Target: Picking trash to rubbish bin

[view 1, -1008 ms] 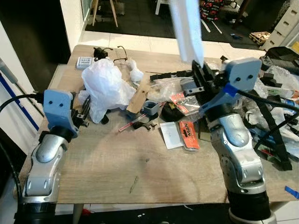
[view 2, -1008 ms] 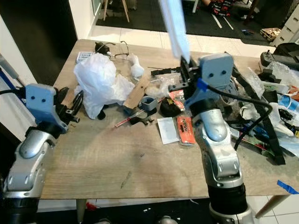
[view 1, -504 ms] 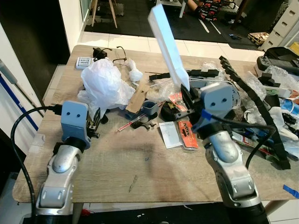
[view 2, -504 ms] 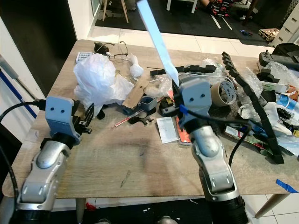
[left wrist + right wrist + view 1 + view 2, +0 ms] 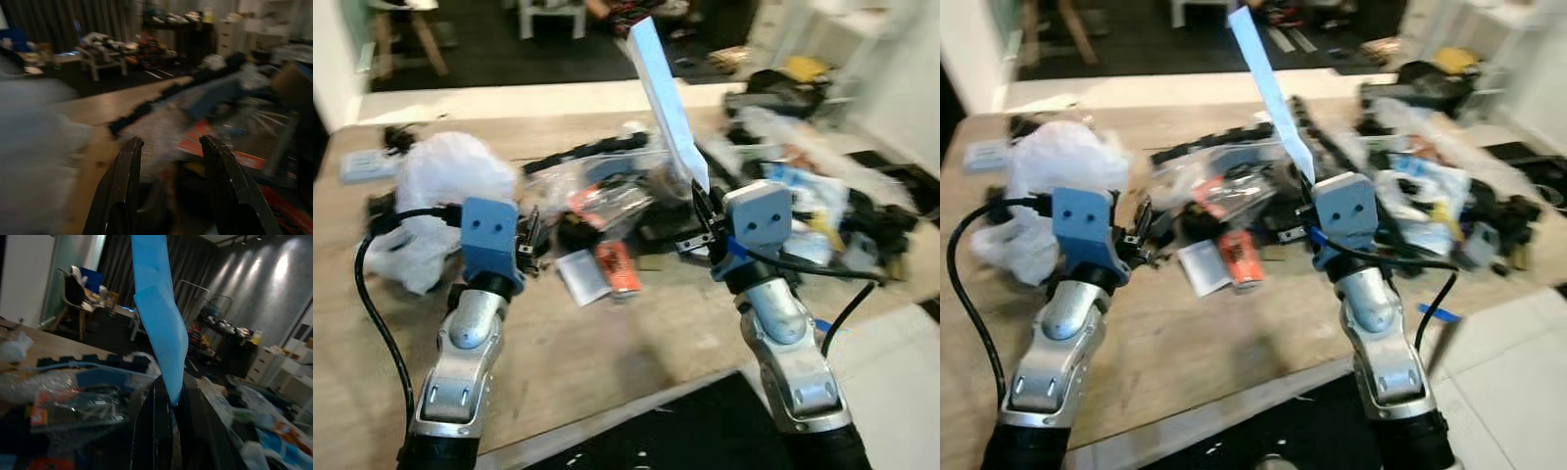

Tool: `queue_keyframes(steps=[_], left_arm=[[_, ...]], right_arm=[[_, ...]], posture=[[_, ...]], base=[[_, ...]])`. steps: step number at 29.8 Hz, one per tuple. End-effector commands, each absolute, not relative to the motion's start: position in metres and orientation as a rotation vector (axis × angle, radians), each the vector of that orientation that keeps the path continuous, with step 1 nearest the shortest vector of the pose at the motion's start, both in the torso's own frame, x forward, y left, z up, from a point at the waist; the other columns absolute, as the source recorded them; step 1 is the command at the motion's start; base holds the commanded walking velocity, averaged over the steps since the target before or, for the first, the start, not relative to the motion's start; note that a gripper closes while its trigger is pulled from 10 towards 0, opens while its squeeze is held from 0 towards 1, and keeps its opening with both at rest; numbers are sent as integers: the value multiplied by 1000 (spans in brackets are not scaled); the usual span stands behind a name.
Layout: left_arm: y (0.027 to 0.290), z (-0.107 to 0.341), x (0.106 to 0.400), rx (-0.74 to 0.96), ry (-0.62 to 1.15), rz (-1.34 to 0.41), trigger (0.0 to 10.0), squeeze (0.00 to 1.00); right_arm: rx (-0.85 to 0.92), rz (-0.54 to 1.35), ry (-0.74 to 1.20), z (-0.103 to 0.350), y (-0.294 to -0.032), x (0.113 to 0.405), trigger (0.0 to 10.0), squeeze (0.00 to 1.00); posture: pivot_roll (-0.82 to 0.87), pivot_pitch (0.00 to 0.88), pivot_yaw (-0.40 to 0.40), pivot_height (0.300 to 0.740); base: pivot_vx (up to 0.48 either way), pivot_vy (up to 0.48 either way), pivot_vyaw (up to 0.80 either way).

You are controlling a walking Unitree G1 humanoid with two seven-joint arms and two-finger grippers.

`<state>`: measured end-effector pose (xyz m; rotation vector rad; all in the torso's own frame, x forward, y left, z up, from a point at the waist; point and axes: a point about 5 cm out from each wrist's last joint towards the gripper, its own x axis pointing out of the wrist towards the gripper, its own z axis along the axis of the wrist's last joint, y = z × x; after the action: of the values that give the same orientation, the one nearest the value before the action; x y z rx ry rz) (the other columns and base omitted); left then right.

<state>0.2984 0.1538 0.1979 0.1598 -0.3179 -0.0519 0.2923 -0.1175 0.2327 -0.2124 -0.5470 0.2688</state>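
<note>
A long pale blue strip of trash [image 5: 666, 103] sticks up from my right gripper [image 5: 701, 201], which is shut on its lower end above the table's right part. In the right wrist view the strip [image 5: 159, 308] rises from between the closed fingers [image 5: 159, 426]. My left gripper [image 5: 530, 243] hovers over the table to the left of the clutter, fingers [image 5: 122, 186] open with nothing between them. Loose trash lies on the wooden table [image 5: 607, 333]: a white plastic bag [image 5: 431, 201], an orange packet [image 5: 618, 269] and a white card [image 5: 578, 277].
Clear wrappers, black foam strips [image 5: 592, 152] and more packaging [image 5: 803, 186] crowd the table's far and right side. The near table edge [image 5: 636, 397] runs diagonally with dark floor below it. White floor tiles [image 5: 1518, 362] lie at the right.
The camera has swung to the right, so the whole scene shifted left and blurred. My right gripper keeps the blue strip held upright; the left gripper stays open over the table.
</note>
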Motion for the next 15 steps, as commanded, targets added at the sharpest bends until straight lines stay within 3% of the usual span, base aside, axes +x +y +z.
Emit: queue_keyframes(steps=[1,15], left_arm=[[153,192,298,173,-292,-54,10000,0],[158,188,296,183,-270,-21,10000,0]], right_arm=[[-215,277,-538,229,-116,293,10000,0],[-207,306,-549,225,-106,297,10000,0]], posture=[[-32,90,-102,740],[-8,104,-99,740]], base=[[0,0,-800],[0,0,-800]])
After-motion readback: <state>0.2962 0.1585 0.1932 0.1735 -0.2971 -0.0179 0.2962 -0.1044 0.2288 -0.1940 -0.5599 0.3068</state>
